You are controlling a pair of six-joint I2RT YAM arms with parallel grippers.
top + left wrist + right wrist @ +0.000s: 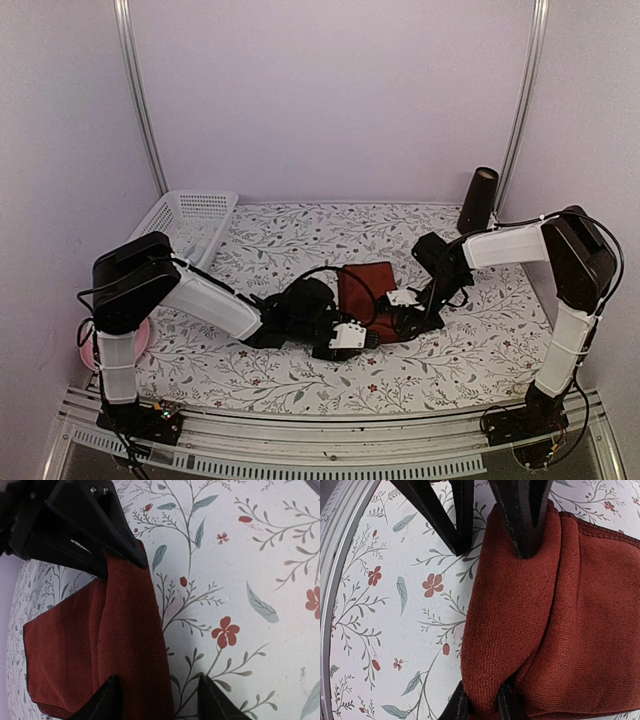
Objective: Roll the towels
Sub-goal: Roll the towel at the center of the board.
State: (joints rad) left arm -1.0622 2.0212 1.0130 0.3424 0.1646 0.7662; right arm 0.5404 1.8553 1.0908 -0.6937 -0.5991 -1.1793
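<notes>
rail: metal, along the near edge, both arm bases on it
desk: white cloth cover, leaf and small red flower print
left end effector: mid desk at the towel's near-left corner. Fingers partway apart, straddling the rolled edge, one finger on the towel, the other on bare desk. Not clamped
right end effector: at the other end of the same rolled edge. Fingers narrow, pinching the fold of the towel
maroon towel: centre of the desk, near edge held between the two end effectors
towel axis: rolled edge runs left to right on a slight slant, its right end farther back. It goes from one end effector to the other. The flat part lies beyond it, toward the back wall
basket: white, slotted, back-left corner, well apart from the towel
cylinder: dark, upright, back-right corner
wall: pale lilac, on three sides
posts: two metal uprights at the back corners
</notes>
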